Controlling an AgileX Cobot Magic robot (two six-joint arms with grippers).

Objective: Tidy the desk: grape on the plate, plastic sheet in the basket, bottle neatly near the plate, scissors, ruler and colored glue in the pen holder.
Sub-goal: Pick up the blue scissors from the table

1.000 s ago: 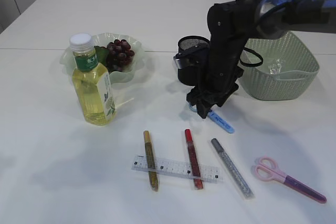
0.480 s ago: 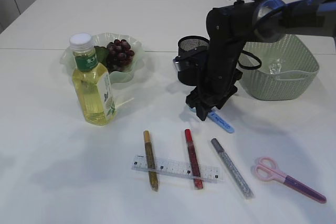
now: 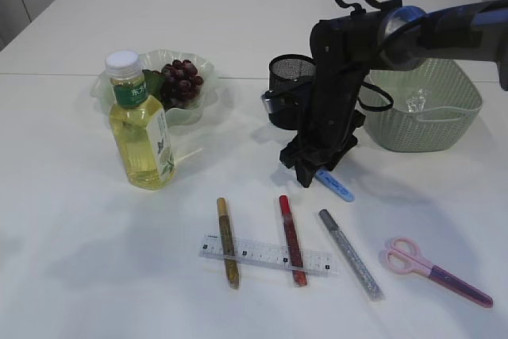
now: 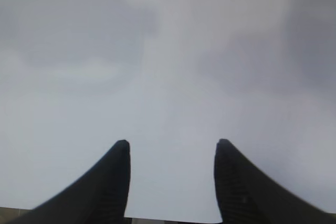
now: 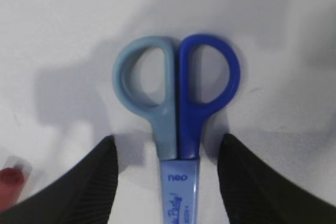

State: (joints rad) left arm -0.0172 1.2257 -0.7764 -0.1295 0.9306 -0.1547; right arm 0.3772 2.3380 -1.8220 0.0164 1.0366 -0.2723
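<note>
Purple grapes [image 3: 182, 78] sit on the plate [image 3: 208, 99], bottle [image 3: 140, 127] beside it; ruler [image 3: 266, 256], glue sticks and both scissors remain on the bench [image 3: 71, 252]. The right gripper [image 5: 167, 156] straddles the blue scissors [image 5: 178, 98], fingers [image 5: 94, 182] wide, gripping nothing; left fingers [image 4: 113, 182] open too.

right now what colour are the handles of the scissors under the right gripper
One handle loop is light blue, the other dark blue on the scissors; the right wrist view shows it best.

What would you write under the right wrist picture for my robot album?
Open right pincer straddling the blue scissors lying on the white table, not gripping them yet.
</note>
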